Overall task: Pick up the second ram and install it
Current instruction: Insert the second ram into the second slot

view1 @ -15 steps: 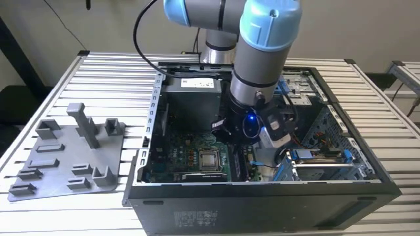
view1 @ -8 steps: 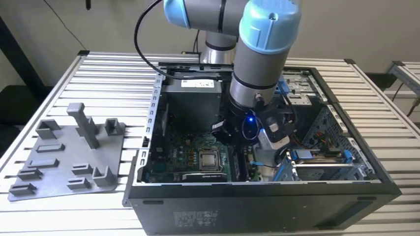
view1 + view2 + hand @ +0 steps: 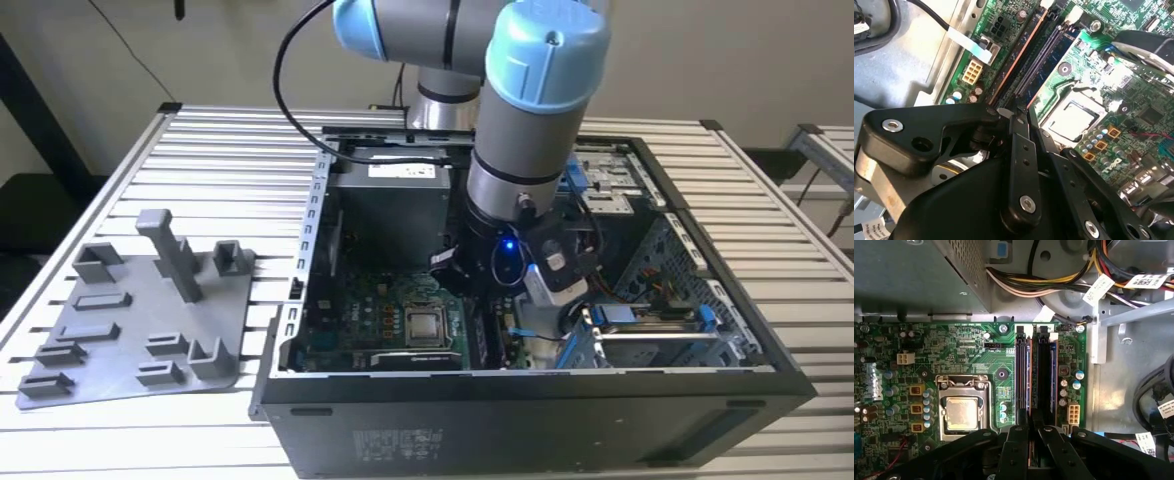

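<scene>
The arm is reaching down into the open black metal computer case (image 3: 534, 400), gripper (image 3: 1031, 432) hovering over the green motherboard (image 3: 969, 347). Its matte black fingers (image 3: 1016, 452) are sitting close together, pinching the end of the second ram (image 3: 1032, 390), a thin dark stick lying between the long slots (image 3: 1021, 375) beside the shiny square processor (image 3: 961, 412).

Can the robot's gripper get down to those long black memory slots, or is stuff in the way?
Probably yes. The gripper hangs right over the memory slots inside the open computer case, and the cables lie off to the side.
</scene>
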`<state>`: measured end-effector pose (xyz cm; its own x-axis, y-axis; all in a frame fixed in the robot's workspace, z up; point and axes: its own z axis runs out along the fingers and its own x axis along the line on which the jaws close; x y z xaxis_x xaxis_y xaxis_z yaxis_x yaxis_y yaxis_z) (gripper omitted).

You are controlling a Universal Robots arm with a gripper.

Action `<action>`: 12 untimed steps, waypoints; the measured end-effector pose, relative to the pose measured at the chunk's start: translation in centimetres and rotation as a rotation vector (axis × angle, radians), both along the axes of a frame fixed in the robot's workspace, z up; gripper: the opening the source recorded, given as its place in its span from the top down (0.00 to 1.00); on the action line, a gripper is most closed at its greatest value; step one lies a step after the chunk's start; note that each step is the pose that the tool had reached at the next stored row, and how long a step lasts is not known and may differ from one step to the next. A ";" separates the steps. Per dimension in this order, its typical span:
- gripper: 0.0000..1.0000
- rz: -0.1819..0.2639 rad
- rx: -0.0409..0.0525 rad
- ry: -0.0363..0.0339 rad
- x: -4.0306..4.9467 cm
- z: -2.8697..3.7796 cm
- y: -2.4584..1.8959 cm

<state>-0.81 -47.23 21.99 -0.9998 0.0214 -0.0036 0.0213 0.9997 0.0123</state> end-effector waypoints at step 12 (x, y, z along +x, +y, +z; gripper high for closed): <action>0.86 0.002 -0.0047 0.0001 0.01 -0.06 0.10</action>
<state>-0.80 -47.13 21.93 -0.9998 0.0197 -0.0035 0.0197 0.9998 0.0075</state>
